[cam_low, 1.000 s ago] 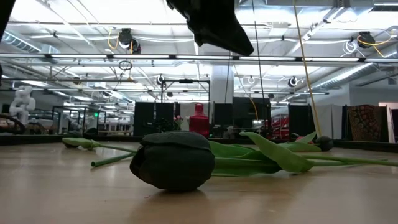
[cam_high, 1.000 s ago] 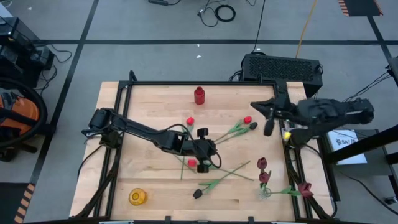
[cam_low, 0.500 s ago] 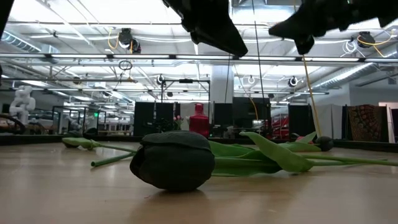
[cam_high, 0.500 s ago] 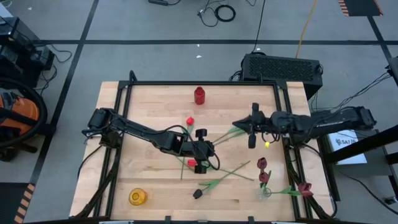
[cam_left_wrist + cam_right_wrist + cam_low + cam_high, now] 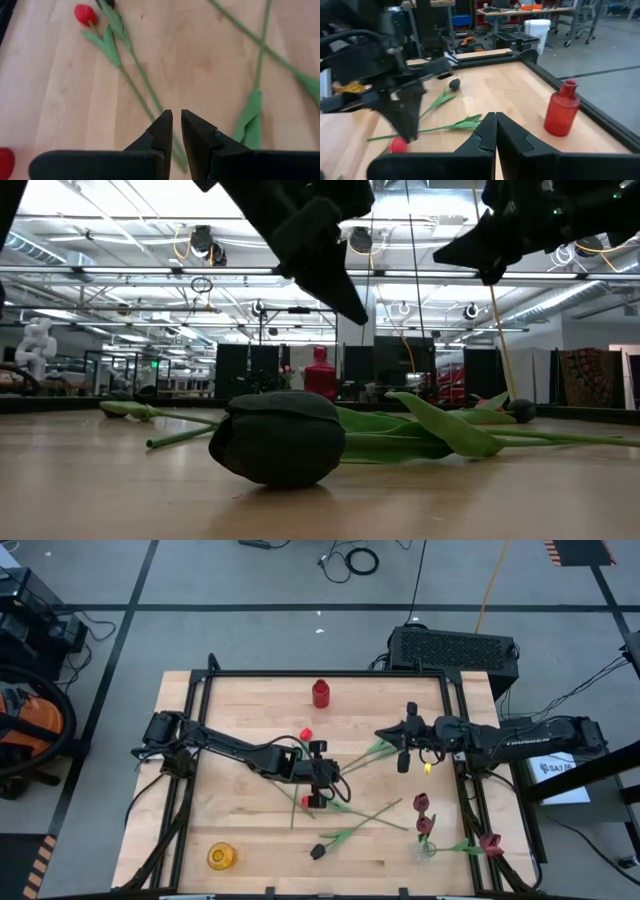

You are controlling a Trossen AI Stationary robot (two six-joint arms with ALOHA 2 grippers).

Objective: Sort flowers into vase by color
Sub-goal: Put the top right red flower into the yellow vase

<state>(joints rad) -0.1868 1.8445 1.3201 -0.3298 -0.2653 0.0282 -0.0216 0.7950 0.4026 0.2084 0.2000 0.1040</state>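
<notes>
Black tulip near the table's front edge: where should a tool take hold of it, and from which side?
Grip the bare stem just behind the black tulip's head, straight down, jaws across it. It lies flat, the head is round and bulky, and farther along another stem crosses. The left tool hangs nearest; the right tool is farther back.

Left gripper (image 5: 318, 772) sits over the crossed thin green stems (image 5: 345, 790) mid-table, not covering where they meet. High view: can't tell if its fingers touch a stem. Left wrist view: small bright red tulip head (image 5: 4, 162) cut off at 9 o'clock edge. Low view: both arms cropped at 12 o'clock, black tulip head (image 5: 277, 437) blocks stems behind.
</notes>
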